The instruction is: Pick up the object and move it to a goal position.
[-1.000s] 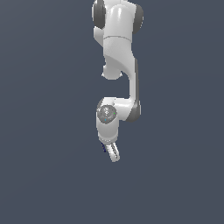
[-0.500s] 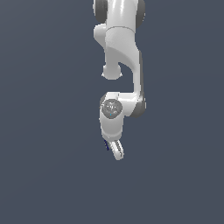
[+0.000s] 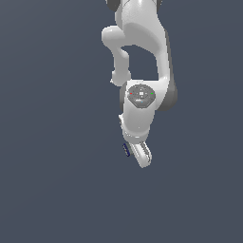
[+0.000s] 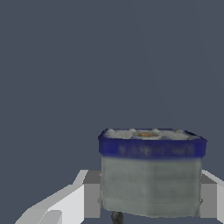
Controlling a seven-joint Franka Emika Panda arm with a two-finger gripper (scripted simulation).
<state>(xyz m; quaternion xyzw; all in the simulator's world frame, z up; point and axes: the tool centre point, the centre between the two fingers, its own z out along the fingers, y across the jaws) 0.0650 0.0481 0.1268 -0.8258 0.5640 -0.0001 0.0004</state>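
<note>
The object (image 3: 126, 150) is a tiny grey-green block with a dark blue edge, seen beside the white fingers in the exterior view. My gripper (image 3: 139, 155) hangs from the white arm in mid-air and is shut on it. In the wrist view the block (image 4: 151, 170) fills the space between the two white fingers (image 4: 72, 202), with its blue rim facing away from the palm. My gripper (image 4: 148, 202) holds it by its grey-green sides. No surface touches the block.
Only a plain dark grey-blue background shows around the arm (image 3: 142, 52) in both views. No table, edge, goal marker or other object is visible.
The arm has swung toward the exterior view's right and looks larger. The gripper has moved right and slightly up, with the block still in it.
</note>
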